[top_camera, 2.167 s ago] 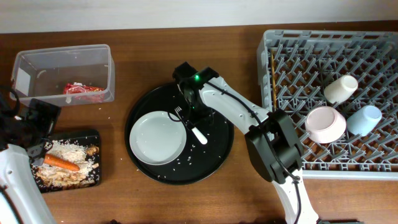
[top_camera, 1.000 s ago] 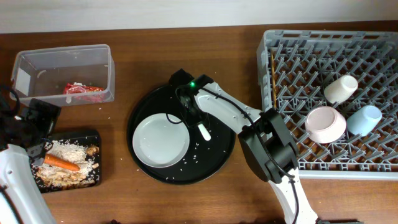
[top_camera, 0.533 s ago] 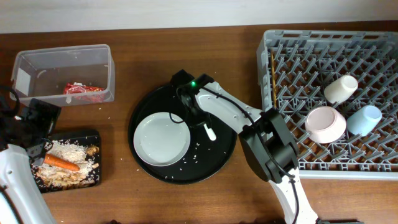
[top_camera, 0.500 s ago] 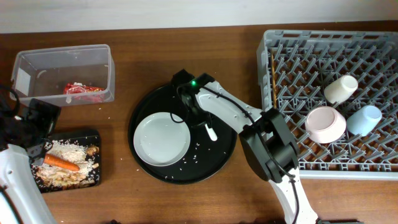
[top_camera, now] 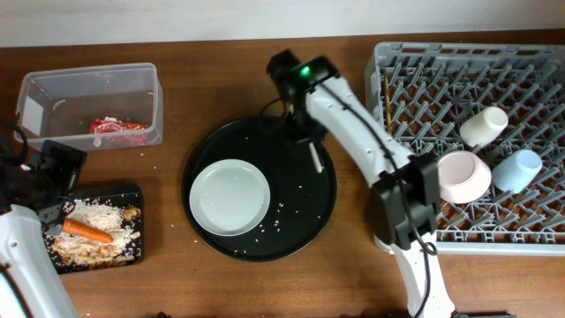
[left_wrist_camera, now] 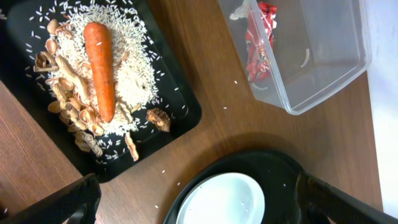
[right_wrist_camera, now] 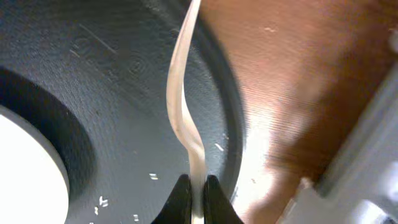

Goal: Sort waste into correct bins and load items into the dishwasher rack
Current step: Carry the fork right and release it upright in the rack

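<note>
From overhead, we saw the right gripper (top_camera: pixel 303 134) above the upper right edge of the big round black tray (top_camera: pixel 305 231), closed on the white fork (top_camera: pixel 313 159), whose handle hung down over the tray's rim. The pale grey plate (top_camera: pixel 229 196) lay on that tray among loose rice grains. The clear tub (top_camera: pixel 53 93) held the red snack wrapper (top_camera: pixel 119 126), and the shallow black tray (top_camera: pixel 132 193) below it held rice (top_camera: pixel 97 212) and the carrot (top_camera: pixel 86 230). In the grey rack (top_camera: pixel 441 62) sat the white cup (top_camera: pixel 484 126), the pinkish bowl (top_camera: pixel 462 176) and the light blue cup (top_camera: pixel 517 170), with the chopsticks (top_camera: pixel 386 110) along its left edge. In the left wrist view, the left gripper (left_wrist_camera: pixel 198 186) stood spread wide and empty above the table, its fingers (left_wrist_camera: pixel 74 202) at the lower corners, over the carrot, the rice and the tub. In the right wrist view, we saw the fingertips (right_wrist_camera: pixel 180 199) pinched tight on the thin fork, which hung over the tray's rim, with the plate just to the left.
</note>
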Controlling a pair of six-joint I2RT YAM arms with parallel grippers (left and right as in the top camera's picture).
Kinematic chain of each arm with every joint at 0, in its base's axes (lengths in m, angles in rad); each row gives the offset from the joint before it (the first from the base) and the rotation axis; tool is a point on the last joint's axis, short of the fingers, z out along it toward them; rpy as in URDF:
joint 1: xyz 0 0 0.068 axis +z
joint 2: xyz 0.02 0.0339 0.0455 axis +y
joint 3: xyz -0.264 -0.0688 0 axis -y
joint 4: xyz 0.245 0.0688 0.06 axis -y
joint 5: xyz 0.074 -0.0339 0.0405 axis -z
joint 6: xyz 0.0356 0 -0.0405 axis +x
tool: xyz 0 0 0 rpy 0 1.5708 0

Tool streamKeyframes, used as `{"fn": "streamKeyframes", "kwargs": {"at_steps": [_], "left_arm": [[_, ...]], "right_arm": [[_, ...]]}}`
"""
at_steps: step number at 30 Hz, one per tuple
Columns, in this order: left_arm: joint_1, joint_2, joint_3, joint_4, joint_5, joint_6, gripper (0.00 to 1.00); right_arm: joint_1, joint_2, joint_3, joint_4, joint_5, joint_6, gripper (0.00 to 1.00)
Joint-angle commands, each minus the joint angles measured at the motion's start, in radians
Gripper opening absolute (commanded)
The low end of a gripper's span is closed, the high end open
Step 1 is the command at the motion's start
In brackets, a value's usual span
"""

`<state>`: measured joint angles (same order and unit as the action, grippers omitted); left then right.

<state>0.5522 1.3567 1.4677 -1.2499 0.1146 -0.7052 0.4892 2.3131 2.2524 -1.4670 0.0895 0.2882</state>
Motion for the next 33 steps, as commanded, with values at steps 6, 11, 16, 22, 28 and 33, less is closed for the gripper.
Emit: {"fn": "streamKeyframes", "kwargs": {"at_steps": [6, 11, 16, 22, 28, 33], "left_arm": [[0.005, -0.003, 0.000, -0.001, -0.007, -0.013, 0.99], [0.005, -0.003, 0.000, -0.001, -0.007, -0.013, 0.99], [0.005, -0.003, 0.000, -0.001, -0.007, -0.013, 0.99], [0.005, -0.003, 0.000, -0.001, -0.007, -0.013, 0.99], [0.005, -0.003, 0.000, -0.002, -0.007, -0.013, 0.99], [0.005, -0.003, 0.000, -0.001, -0.007, -0.013, 0.99]], "right_arm": [[-0.328, -0.097, 0.269, -0.129, -0.003, -0.153, 0.09], [-0.464, -0.084, 0.261, -0.117, -0.108, -0.271, 0.09], [-0.499, -0.056, 0.259, -0.067, -0.169, -0.334, 0.09], [-0.489, 0.010, 0.259, -0.048, -0.169, -0.333, 0.11], [-0.489, 0.071, 0.259, -0.036, -0.184, -0.325, 0.16], [-0.489, 0.082, 0.260, -0.048, -0.184, -0.276, 0.38]]}}
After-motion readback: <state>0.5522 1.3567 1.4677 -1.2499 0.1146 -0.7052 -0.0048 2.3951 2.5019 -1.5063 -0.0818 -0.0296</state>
